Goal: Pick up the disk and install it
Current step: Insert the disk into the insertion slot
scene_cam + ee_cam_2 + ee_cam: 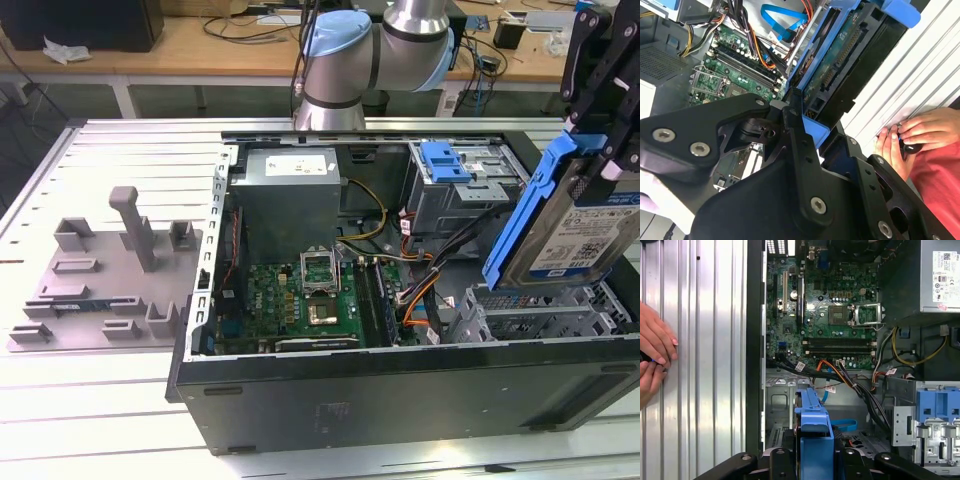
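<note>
Black fingers (810, 131) of mine are clamping the disk (568, 232) by its blue frame, holding it tilted on edge above the drive cage (540, 312) at the exterior view's right end of the open computer case (400, 392). I am judging the pick-up done and the install under way; seating it is calling for squaring the frame to the cage rails, clear of the orange cables (835, 369).
</note>
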You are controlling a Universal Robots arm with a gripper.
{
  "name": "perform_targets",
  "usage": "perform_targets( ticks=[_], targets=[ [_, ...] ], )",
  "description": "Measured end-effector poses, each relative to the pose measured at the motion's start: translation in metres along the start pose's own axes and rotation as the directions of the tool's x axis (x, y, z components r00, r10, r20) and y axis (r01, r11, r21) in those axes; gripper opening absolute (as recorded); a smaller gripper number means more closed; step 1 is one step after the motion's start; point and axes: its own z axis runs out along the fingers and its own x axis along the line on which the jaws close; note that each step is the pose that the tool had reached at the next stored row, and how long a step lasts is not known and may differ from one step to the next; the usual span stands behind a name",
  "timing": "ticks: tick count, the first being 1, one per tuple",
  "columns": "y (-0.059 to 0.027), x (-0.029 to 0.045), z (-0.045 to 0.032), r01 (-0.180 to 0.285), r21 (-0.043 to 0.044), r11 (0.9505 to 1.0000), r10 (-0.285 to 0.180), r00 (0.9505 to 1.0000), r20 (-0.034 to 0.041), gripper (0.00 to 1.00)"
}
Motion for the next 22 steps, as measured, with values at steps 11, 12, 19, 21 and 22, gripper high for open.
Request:
perform_targets(
  ticks=[11,12,19,21,22],
  targets=[
    [0.0002,-0.0011,0.0027,-0.002,0.0000,1.0000,0.002,1.0000,0.0000,0.36],
    [0.0004,-0.0014,0.0028,-0.003,0.0000,1.0000,0.003,1.0000,-0.0001,0.36],
    [0.0011,-0.0022,0.0038,-0.013,0.0002,0.9999,0.013,0.9999,0.0000,0.36],
    [0.0012,-0.0022,0.0043,-0.015,0.0001,0.9999,0.015,0.9999,0.0001,0.36],
    [0.0011,-0.0022,0.0045,-0.016,0.0002,0.9999,0.016,0.9999,0.0001,0.36]
  ],
)
